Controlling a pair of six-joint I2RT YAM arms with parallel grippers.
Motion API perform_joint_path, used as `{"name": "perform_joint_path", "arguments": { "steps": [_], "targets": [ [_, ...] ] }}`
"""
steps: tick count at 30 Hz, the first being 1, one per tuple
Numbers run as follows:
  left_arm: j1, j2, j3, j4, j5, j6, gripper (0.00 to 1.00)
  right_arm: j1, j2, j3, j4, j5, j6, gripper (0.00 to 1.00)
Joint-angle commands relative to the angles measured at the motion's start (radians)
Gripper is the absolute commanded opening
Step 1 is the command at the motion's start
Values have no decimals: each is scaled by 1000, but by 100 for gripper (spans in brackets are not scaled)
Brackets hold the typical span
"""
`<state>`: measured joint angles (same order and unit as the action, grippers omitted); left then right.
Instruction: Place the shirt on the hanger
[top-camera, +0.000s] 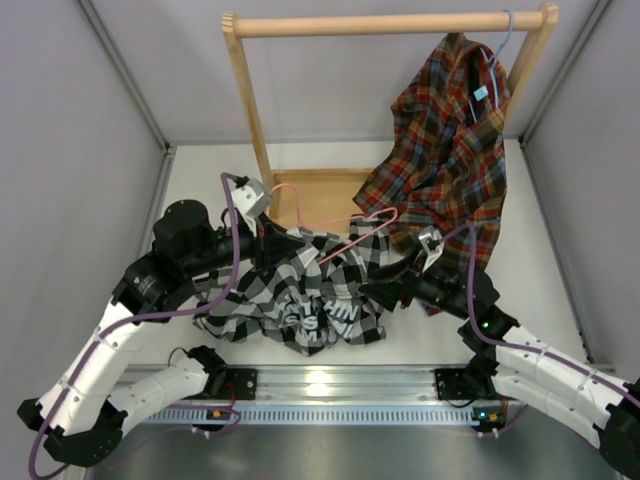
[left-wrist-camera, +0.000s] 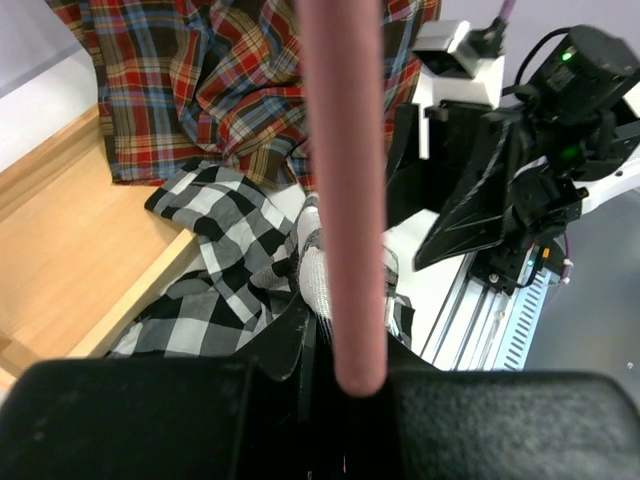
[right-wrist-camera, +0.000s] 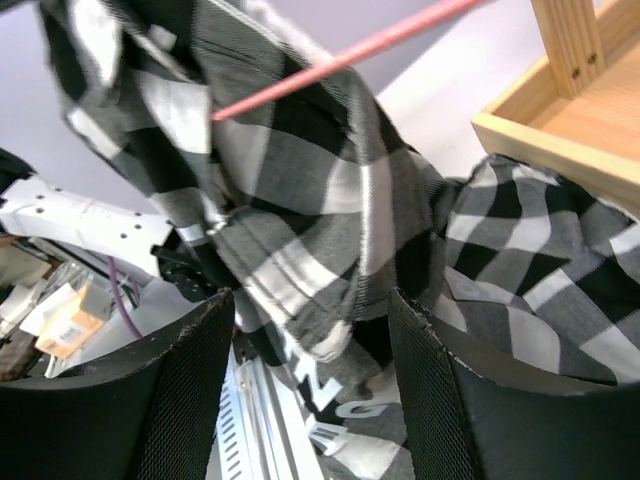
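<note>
The black-and-white checked shirt (top-camera: 300, 300) is held up by my left gripper between the arms, white lettering up. The pink hanger is at the top of it. My left gripper (top-camera: 265, 232) is shut on the shirt's fabric; in the left wrist view the pink wire (left-wrist-camera: 345, 150) passes close in front of the camera, above the closed jaws (left-wrist-camera: 355, 385). My right gripper (top-camera: 380, 290) is open at the shirt's right side. In the right wrist view, shirt fabric (right-wrist-camera: 300, 200) hangs from my left gripper between the spread fingers (right-wrist-camera: 310, 380), ungripped.
A wooden clothes rack (top-camera: 250, 110) with a tray base (top-camera: 320, 190) stands behind the shirt. A red plaid shirt (top-camera: 450, 150) hangs from its rail on a light blue hanger (top-camera: 495, 70), close behind the right arm. An aluminium rail (top-camera: 330, 380) runs along the front edge.
</note>
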<state>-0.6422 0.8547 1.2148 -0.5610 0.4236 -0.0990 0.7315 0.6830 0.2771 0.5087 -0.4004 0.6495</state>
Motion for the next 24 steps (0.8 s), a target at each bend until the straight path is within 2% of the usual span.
{"name": "perform_joint_path", "arguments": {
  "steps": [1, 5, 8, 10, 11, 12, 13, 15, 19, 24],
  "targets": [
    [1, -22, -11, 151, 27, -38, 0, 13, 62, 43, 88, 31, -30, 59],
    [1, -20, -15, 153, 29, -38, 0, 14, 92, 31, 149, 29, -18, 54],
    [3, -20, -20, 153, 24, -34, 0, 16, 108, 28, 191, 25, -8, 44],
    [1, -22, -21, 153, 23, -34, 0, 16, 113, 33, 200, 25, -10, 31],
    [1, -22, -26, 153, 23, -34, 0, 16, 112, 36, 195, 35, -16, 23],
    [1, -23, -31, 153, 21, -30, 0, 16, 110, 40, 185, 46, -24, 9],
    [3, -28, -37, 153, 23, -28, 0, 16, 98, 43, 168, 93, -37, 6],
    [3, -37, -47, 151, 21, -21, 0, 11, 84, 60, 86, 159, -54, 1],
    [3, -104, -83, 141, 35, 7, 0, -26, 53, 131, -116, 323, -76, 0],
    [3, -152, -112, 101, 84, 27, 0, -70, 62, 259, -298, 394, -88, 0]
  ]
}}
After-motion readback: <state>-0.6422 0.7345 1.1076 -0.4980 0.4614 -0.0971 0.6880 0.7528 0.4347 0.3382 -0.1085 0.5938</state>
